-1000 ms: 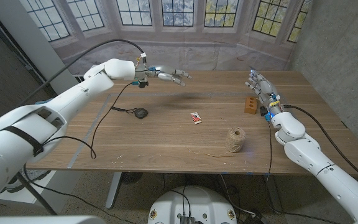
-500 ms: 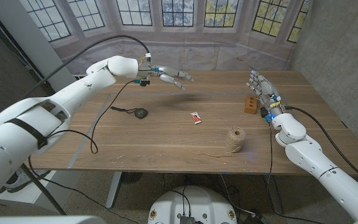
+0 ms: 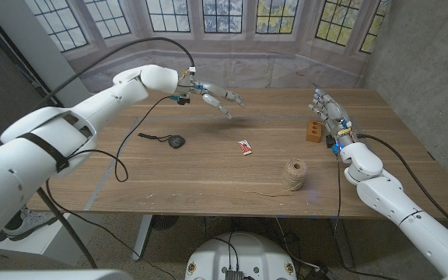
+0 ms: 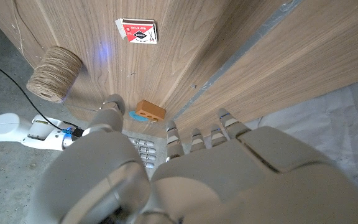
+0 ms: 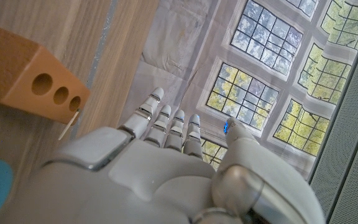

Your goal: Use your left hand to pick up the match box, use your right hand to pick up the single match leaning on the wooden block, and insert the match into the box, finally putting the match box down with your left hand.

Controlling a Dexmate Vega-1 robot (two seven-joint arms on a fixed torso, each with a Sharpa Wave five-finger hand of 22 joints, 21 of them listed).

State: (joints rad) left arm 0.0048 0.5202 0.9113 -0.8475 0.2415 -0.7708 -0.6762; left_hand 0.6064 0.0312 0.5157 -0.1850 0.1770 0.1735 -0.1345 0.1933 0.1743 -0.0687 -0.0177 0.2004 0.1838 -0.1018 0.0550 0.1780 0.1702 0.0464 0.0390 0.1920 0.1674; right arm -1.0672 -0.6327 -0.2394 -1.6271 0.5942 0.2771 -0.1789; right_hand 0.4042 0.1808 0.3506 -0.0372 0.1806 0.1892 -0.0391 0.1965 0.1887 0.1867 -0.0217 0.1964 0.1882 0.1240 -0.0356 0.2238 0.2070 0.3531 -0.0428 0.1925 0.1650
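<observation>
Left hand raised over the far left-centre of the worktop, fingers spread and extended toward the middle, holding nothing. Match box flat on the wood nearer the robot and to the right of that hand, well apart from it, long axis running diagonally from far-left to near-right, red-and-white printed face up; also seen past the fingers in the left wrist view. Right hand held level at the right side of the worktop, fingers straight and slightly apart, empty. Wooden block just beside it on the left, not touched, holes along one side visible in the right wrist view. Single match propped against the block below the holes, slanting from the wood surface up to the block's face, thin and pale; head end hard to tell. Ball of twine near the front edge, a loose strand trailing leftward from it. Small dark object with a cord on the left part of the worktop.
</observation>
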